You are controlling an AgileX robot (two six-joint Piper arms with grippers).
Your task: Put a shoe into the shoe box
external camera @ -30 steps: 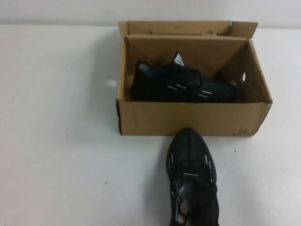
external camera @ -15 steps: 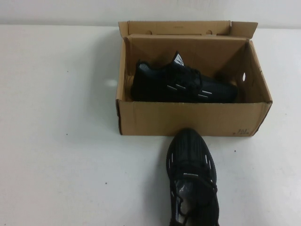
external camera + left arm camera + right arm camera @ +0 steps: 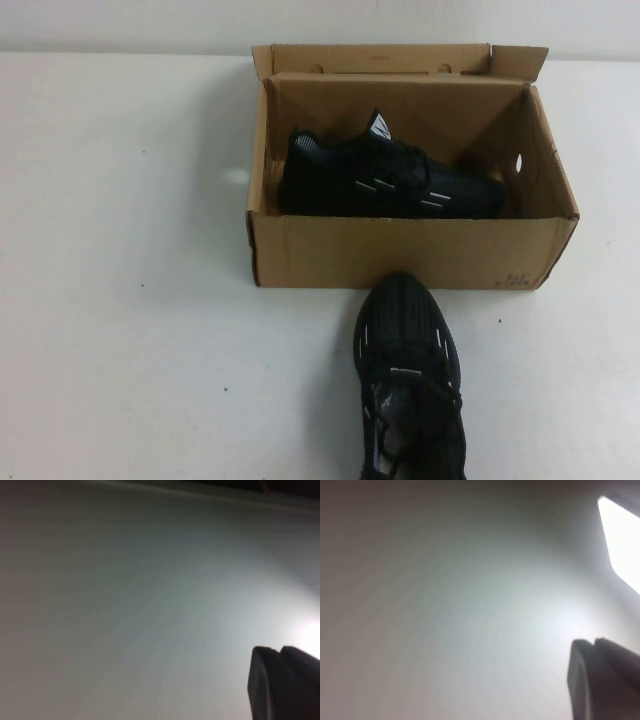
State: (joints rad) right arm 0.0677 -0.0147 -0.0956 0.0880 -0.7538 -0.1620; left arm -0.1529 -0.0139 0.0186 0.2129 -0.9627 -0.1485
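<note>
One wide white desk (image 3: pixel 120 300) is filling the high view, carrying everything here. Sitting toward the far edge, a little right of the middle, is the brown corrugated cardboard shoe box (image 3: pixel 400 255), its hinged flap lid standing open along the far side and a round finger hole showing in its right end wall. Lying inside the shoe box, on its side with the toe toward the desk's right edge, is the black mesh lace-up sneaker with short silver-white dashes (image 3: pixel 385 180); its heel is sitting close to the box's left wall. A second black sneaker of the same look (image 3: pixel 408 375) is resting on the desk outside the box, at the near edge, its toe pointing at the box's front wall and coming just up to it. The left hand (image 3: pixel 285 685) is showing only as a dark edge in the left wrist view, above bare pale surface; it is shut on nothing. The right hand (image 3: pixel 602 680) is showing likewise in the right wrist view, and it is shut on nothing too.
</note>
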